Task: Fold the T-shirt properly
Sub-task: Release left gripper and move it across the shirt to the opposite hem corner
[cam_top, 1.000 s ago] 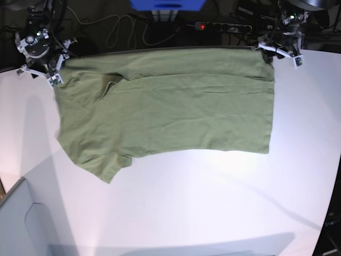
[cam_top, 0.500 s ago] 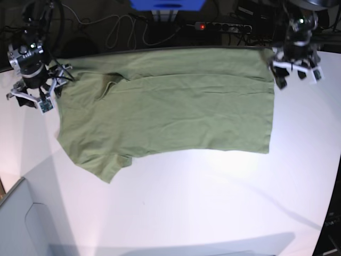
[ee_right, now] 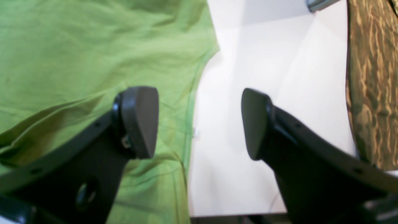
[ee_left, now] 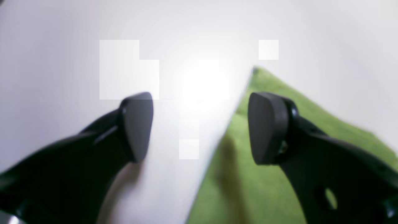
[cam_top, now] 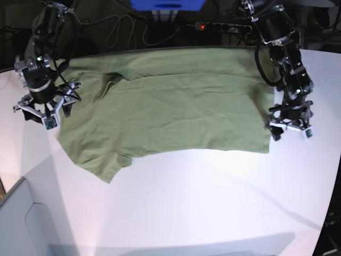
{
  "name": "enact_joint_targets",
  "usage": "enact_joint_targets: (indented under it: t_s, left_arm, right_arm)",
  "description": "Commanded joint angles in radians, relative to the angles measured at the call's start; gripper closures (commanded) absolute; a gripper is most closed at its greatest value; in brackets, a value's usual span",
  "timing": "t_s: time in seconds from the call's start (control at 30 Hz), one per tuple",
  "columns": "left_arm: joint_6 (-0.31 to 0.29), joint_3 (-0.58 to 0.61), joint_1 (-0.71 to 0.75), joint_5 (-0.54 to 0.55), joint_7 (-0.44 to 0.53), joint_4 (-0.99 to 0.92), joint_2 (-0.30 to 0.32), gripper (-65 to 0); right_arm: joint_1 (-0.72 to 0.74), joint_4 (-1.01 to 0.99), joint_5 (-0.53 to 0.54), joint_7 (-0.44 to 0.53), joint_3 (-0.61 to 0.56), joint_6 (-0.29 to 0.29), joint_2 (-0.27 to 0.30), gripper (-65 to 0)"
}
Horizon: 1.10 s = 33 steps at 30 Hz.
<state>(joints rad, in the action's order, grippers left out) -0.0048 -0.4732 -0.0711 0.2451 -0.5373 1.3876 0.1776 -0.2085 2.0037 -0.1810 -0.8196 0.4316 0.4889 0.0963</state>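
Arms stand at either end of the T-shirt (cam_top: 170, 106), which lies spread flat and wrinkled on the white table (cam_top: 213, 202), collar end toward the base view's left, hem toward its right; one sleeve sticks out at the lower left of the cloth.

The left gripper (cam_top: 290, 128) hangs off a bent arm reaching down from the top right of the base view, poised over the lower hem corner; in its wrist view the left gripper (ee_left: 199, 127) has its dark pads (ee_left: 138, 126) spread wide, one above bare table, the other above green cloth, the hem edge running between them; nothing is held.

The right gripper (cam_top: 42, 112) sits at the sleeve side, its arm coming down from the top left; from its own camera the right gripper (ee_right: 199, 123) is likewise gaping, one finger over the shirt, the other over the table, with the cloth's edge between; it grasps nothing. A mottled brown surface (ee_right: 370, 77) shows beyond the table edge there.

Half a second back both grippers were nearer the table's far edge, at the shirt's upper corners; since then the left one has travelled down along the hem to the lower corner, and the right one has come down beside the shoulder; the shirt itself lies just as it did.
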Motion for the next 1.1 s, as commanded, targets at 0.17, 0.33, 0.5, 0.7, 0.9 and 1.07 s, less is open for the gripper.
enact_joint_targets:
  t_s: [0.17,0.33,0.5,0.7,0.9,1.07]
  left_arm:
    - [0.006,0.084,-0.124,-0.005,0.092,-0.161,0.055,-45.6]
    - [0.006,0.172,-0.157,-0.002,0.167,-0.265,0.096,-45.6]
    - [0.006,0.221,-0.195,-0.005,0.225,-0.35,0.098,-45.6]
    - [0.006,0.258,-0.218,-0.005,0.251,-0.403,0.098,-45.6]
    - [0.004,0.261,-0.213,-0.002,0.251,-0.403,0.098,-42.0]
    - [0.004,0.258,-0.212,0.001,0.251,-0.405,0.095,-14.8]
  right_arm:
    - [0.004,0.015,0.002,0.018,0.003,0.012,0.009,-40.2]
    - [-0.001,0.015,0.002,0.018,0.005,0.012,0.009,-40.2]
    - [-0.001,0.015,0.002,0.018,0.005,0.012,0.01,-40.2]
    - [-0.002,0.015,0.002,0.018,0.005,0.012,0.007,-40.2]
    - [-0.002,0.015,0.002,0.018,0.005,0.012,0.01,-40.2]
    - [0.007,0.015,0.002,0.018,0.005,0.012,0.01,-40.2]
